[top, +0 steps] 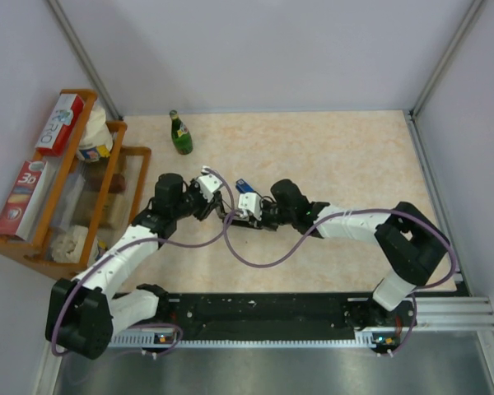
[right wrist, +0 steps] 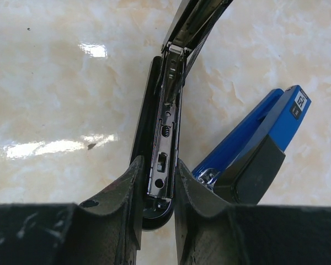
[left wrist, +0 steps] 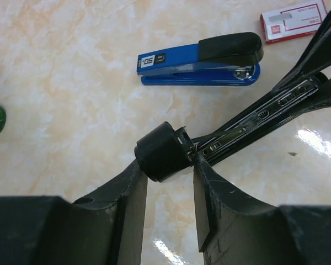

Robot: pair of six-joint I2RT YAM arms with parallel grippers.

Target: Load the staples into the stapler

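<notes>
- The left gripper is pinching the front end of the black stapler's raised top arm, jaws narrowed snugly around that end and holding nothing else.
- The right gripper is clamping the front end of its lower half, jaws nearly closed on the thin rail.
- Held by both halves, the stapler is hanging above the middle of the table, its top arm swung up and away; this is probably exposing the channel for loading.
- The channel is looking bare of staples, though glare is making that uncertain.
- The staples box is sitting flat on the table, apart from both grippers; I cannot tell whether it is open.
- A blue stapler is lying shut beside the black one, between it and the box, so it is likely crowding any reach for the staples.
- With both grippers occupied, one would seemingly be needing to let go first.
- A green bottle is standing by the far edge, and a wooden rack is sitting off the left edge, both well clear.
</notes>
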